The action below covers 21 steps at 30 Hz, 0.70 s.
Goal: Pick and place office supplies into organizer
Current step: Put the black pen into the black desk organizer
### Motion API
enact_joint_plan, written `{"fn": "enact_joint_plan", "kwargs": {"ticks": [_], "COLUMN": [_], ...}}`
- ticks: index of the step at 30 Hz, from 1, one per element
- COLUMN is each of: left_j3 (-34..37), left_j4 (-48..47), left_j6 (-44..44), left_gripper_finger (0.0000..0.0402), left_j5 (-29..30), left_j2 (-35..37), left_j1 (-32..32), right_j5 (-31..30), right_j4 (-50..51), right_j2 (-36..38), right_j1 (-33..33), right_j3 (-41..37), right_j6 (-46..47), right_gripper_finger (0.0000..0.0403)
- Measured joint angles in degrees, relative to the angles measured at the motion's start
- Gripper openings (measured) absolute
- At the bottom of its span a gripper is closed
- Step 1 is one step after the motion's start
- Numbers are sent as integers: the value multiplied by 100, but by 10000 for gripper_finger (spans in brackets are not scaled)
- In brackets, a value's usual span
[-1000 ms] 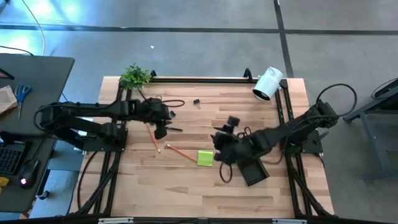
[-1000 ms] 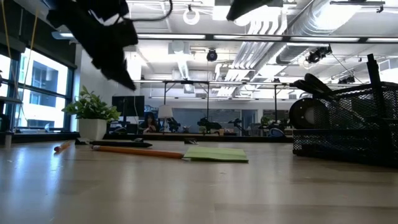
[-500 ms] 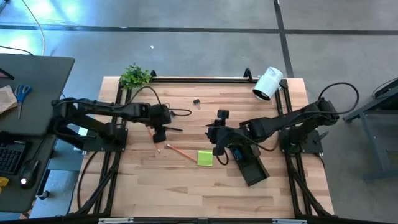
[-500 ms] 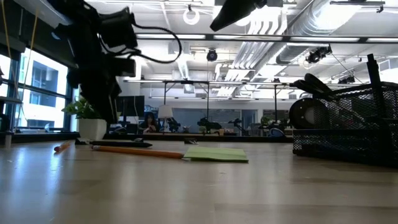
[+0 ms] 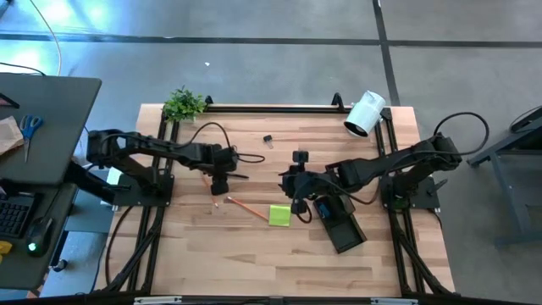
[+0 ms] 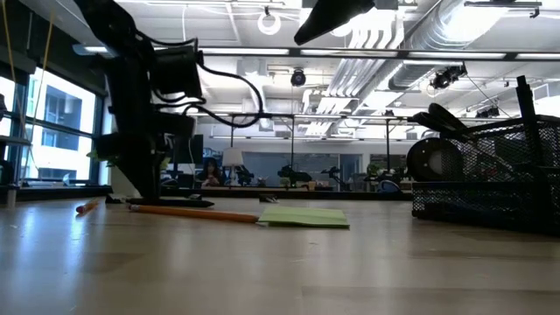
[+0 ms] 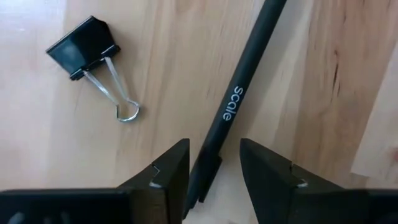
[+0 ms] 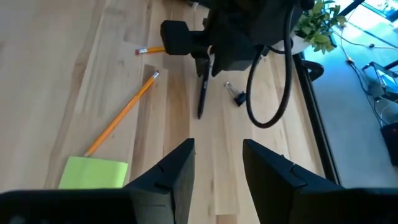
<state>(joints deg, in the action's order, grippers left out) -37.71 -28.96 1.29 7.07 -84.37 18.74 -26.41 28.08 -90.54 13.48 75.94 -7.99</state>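
My left gripper (image 7: 212,163) is open and points down at the table, one finger on each side of a black pen (image 7: 239,93) printed "scale", near its clip end. In the high view the left gripper (image 5: 218,180) stands over that pen (image 5: 235,174). A black binder clip (image 7: 87,46) lies beside it. My right gripper (image 8: 217,165) is open and held above the table (image 5: 295,180), left of the black mesh organizer (image 5: 343,229). A lime-green sticky-note pad (image 5: 279,214) and an orange pencil (image 5: 246,206) lie flat between the arms.
A second pencil (image 5: 206,182) lies left of the left gripper, and a small black clip (image 5: 268,141) sits farther back. A white cylindrical cup (image 5: 364,113) and a potted plant (image 5: 184,103) stand at the far edge. Dark items stick up from the organizer (image 6: 486,188).
My left gripper has come down from well above the table until its fingers straddle the black pen. My right gripper moved only slightly, then held still.
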Motion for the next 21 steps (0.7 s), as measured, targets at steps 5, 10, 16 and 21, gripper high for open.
{"fn": "enact_joint_plan", "kwargs": {"ticks": [5,10,16,21], "left_j3": [-24,-35,-103,-107], "left_j4": [40,45,12,57], "left_j6": [86,-12,-65,-63], "left_gripper_finger": [105,63,12,21], "left_j5": [-226,-234,-232,-212], "left_j2": [-207,-275,-291,-296], "left_j1": [2,0,-2,-2], "right_j5": [11,31,70,411], "right_j4": [15,15,15,142], "right_j2": [0,0,0,0], "right_j1": [-40,-38,-38,-38], "right_j3": [0,2,2,4], "right_j6": [-16,-109,-100,185], "right_gripper_finger": [129,129,129,129]}}
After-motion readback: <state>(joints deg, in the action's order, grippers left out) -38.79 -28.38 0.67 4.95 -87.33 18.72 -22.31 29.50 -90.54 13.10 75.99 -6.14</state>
